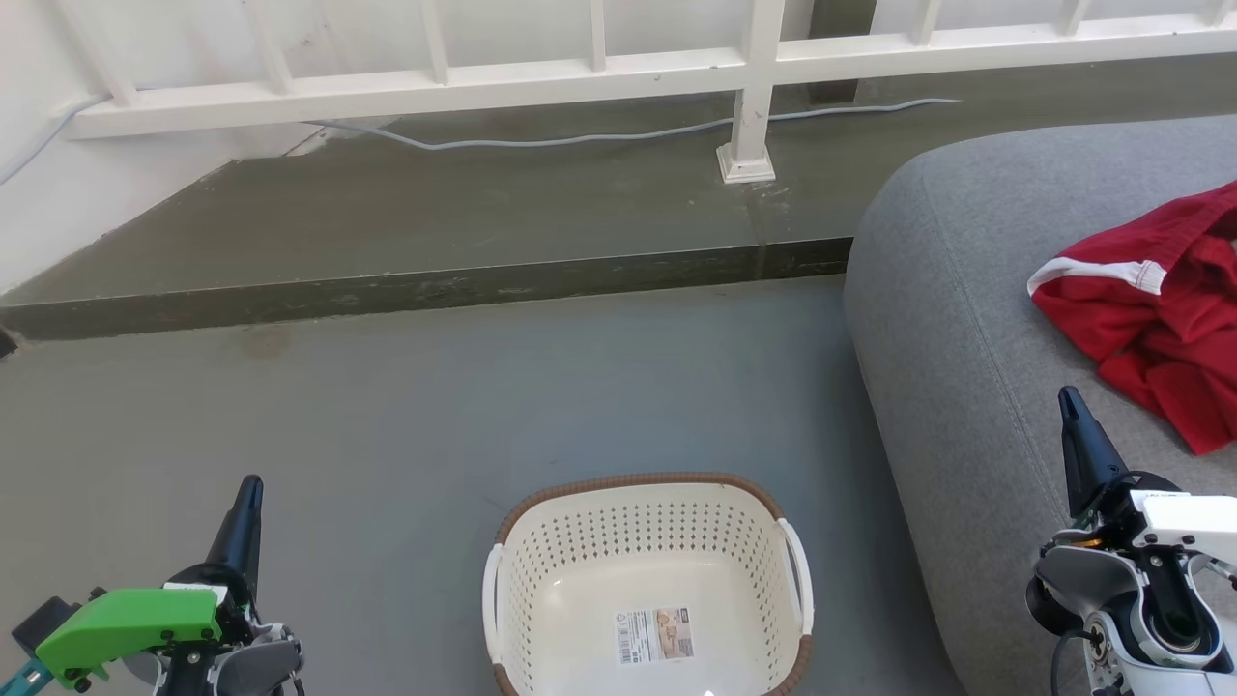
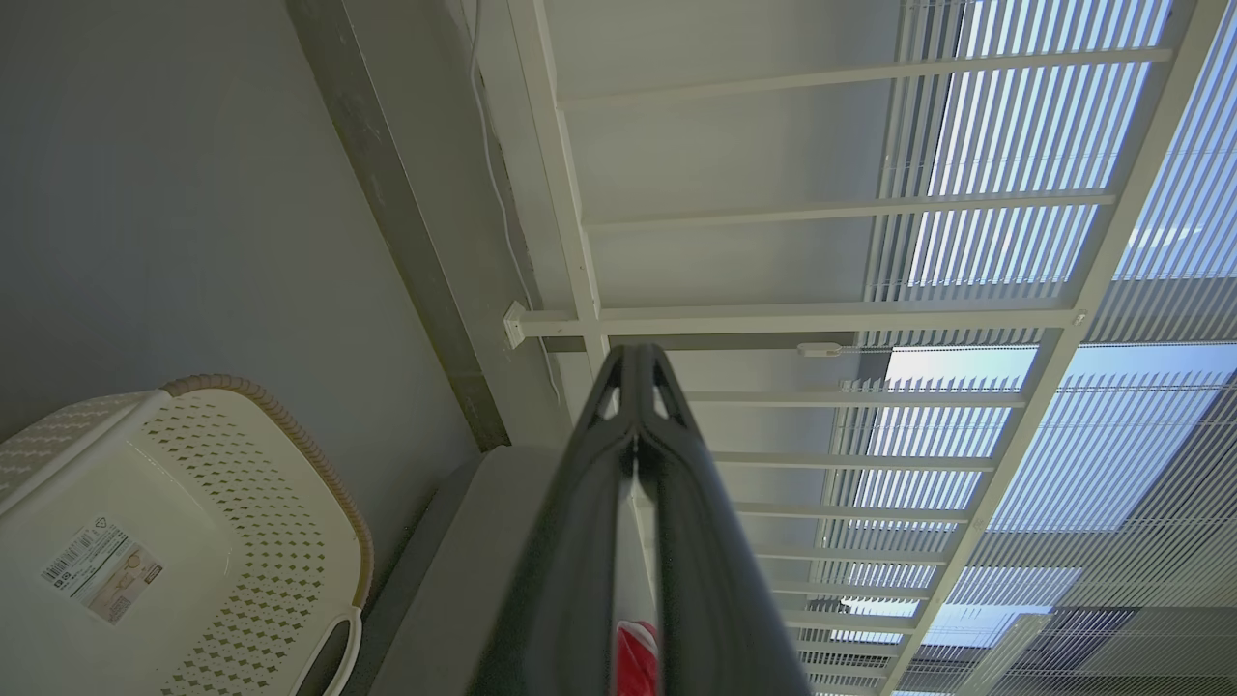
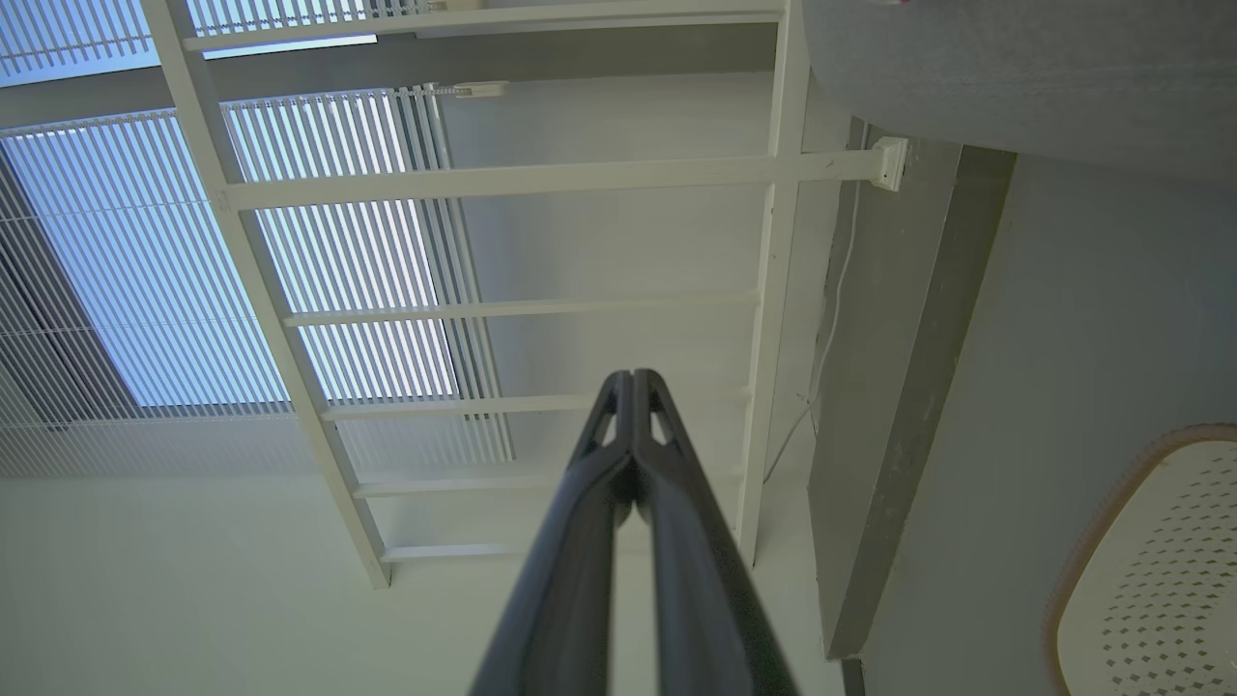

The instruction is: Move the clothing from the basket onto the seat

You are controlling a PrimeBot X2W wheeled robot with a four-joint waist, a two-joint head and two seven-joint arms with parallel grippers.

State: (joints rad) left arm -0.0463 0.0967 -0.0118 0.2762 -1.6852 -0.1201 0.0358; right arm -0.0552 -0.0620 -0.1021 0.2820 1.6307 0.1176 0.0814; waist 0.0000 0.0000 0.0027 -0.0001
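The red clothing (image 1: 1165,309) with white trim lies crumpled on the grey seat (image 1: 966,290) at the right edge of the head view; a sliver of the clothing (image 2: 635,657) shows between my left fingers' bases. The cream basket (image 1: 649,585) with a brown rim stands on the floor at bottom centre, holding nothing but its paper label (image 1: 655,635). My left gripper (image 1: 250,483) is shut and points up at lower left, left of the basket. My right gripper (image 1: 1068,396) is shut over the seat's near edge, just left of the clothing. The left gripper (image 2: 635,353) and right gripper (image 3: 633,375) show fingertips pressed together on nothing.
A raised concrete step (image 1: 425,285) runs across behind the basket. A white railing (image 1: 744,87) with a post and a grey cable (image 1: 580,138) stands on it. Grey floor (image 1: 387,416) lies between the basket and the step. Window blinds (image 2: 1015,193) rise behind the railing.
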